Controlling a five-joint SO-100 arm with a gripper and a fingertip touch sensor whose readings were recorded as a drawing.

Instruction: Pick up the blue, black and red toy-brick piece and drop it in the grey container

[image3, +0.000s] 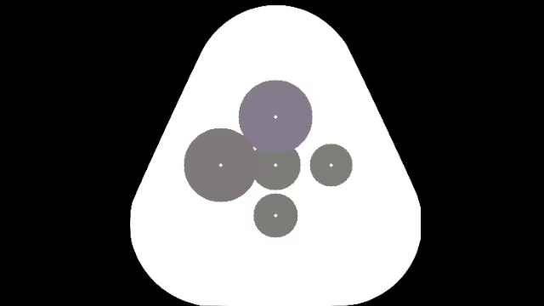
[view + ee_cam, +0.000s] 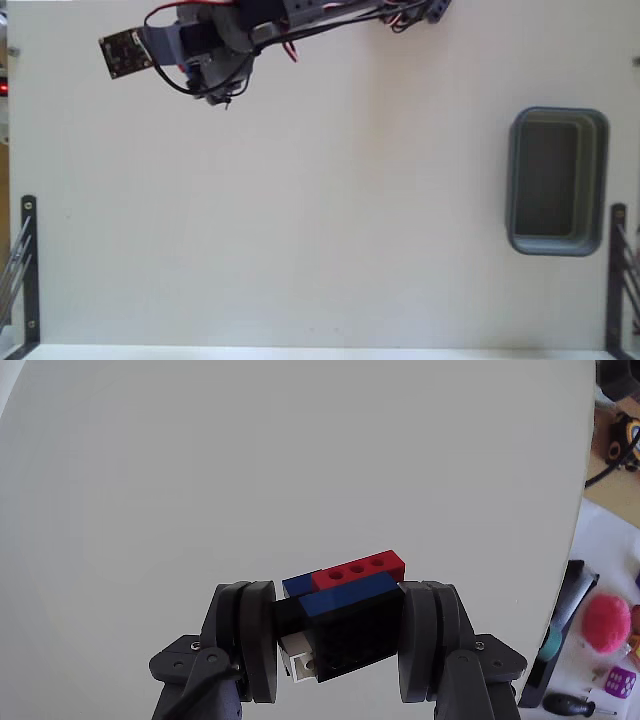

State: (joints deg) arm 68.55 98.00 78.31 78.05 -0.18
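White, evenly lit worktop (image 2: 320, 220) fills the fixed view, with black metal brackets (image 2: 28, 265) at its lower left and lower right edges.

One toy-brick piece (image 2: 343, 610), one grey container (image 2: 556, 181) (wrist-view clutter uncounted).

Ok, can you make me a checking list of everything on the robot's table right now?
Surface: white table, bare in the middle.
Job's things: toy-brick piece clamped between the fingers in the wrist view; grey container at the right of the fixed view, nothing seen inside.
Clutter: pink ball and small bits at the right edge of the wrist view, off the white surface.
Grippers: gripper shut on the brick, far from the container.
Cables: black and red wires along the arm.
Surroundings: black brackets at the table's sides.
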